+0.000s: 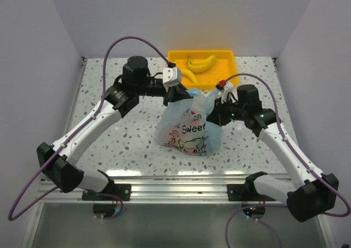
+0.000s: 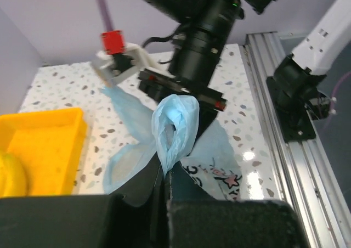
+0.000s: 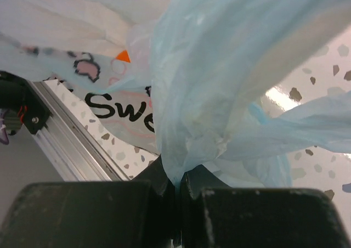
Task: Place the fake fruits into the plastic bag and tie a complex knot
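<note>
The light-blue plastic bag [image 1: 189, 128] with a cartoon print and "Sweet" lettering stands bulging in the middle of the table. My left gripper [image 1: 181, 96] is shut on a handle loop [image 2: 174, 128] at the bag's top left. My right gripper [image 1: 215, 114] is shut on the other bunched handle [image 3: 189, 116] at the bag's top right. Both handles are pulled up from the bag's mouth. No knot shows. Yellow bananas [image 1: 198, 65] lie in the yellow tray [image 1: 228, 55] behind the bag. Whatever is inside the bag is hidden.
The yellow tray also shows at the left edge of the left wrist view [image 2: 46, 149]. An aluminium rail [image 1: 175, 182] runs along the table's near edge. White walls close in the left, right and back.
</note>
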### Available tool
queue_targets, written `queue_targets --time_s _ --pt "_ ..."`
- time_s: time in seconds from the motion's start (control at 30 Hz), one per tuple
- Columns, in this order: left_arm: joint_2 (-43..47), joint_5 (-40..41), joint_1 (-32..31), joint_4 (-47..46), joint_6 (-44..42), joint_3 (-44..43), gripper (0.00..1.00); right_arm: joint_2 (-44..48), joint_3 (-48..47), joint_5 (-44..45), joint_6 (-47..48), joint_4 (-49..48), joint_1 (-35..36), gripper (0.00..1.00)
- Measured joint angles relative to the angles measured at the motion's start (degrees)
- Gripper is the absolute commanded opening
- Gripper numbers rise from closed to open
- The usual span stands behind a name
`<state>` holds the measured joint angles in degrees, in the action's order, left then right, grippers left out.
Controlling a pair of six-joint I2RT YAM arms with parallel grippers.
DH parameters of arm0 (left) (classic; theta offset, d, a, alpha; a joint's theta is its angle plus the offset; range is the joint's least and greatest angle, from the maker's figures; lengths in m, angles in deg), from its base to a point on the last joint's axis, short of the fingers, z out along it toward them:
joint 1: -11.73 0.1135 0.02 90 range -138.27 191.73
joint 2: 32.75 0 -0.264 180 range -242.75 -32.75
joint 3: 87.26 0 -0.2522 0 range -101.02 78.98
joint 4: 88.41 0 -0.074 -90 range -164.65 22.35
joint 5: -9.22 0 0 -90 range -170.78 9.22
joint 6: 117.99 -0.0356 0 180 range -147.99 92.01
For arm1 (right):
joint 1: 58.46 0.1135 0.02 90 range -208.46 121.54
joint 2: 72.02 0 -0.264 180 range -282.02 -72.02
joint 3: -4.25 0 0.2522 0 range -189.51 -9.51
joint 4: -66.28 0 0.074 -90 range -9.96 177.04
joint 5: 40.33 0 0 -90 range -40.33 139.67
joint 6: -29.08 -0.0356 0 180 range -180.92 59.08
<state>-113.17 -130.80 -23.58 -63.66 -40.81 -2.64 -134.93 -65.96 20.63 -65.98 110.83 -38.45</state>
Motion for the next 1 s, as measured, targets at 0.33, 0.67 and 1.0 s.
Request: queue_targets --time_s 0.33,0.67,1.0 --pt "2.4 1.2 -10.5 14.9 -18.3 24.7 0.00 -3.6 0.9 6.0 -3.9 -0.2 -1.2 0.00" --pt "-4.6 6.3 -10.1 24.5 -36.9 33.3 0.00 -14.3 2.1 6.3 -7.4 -1.0 -12.1 0.00" --pt "-4.2 8.2 -10.1 26.4 -41.2 34.0 0.00 -19.8 3.5 0.1 -7.7 -3.1 -13.7 0.10"
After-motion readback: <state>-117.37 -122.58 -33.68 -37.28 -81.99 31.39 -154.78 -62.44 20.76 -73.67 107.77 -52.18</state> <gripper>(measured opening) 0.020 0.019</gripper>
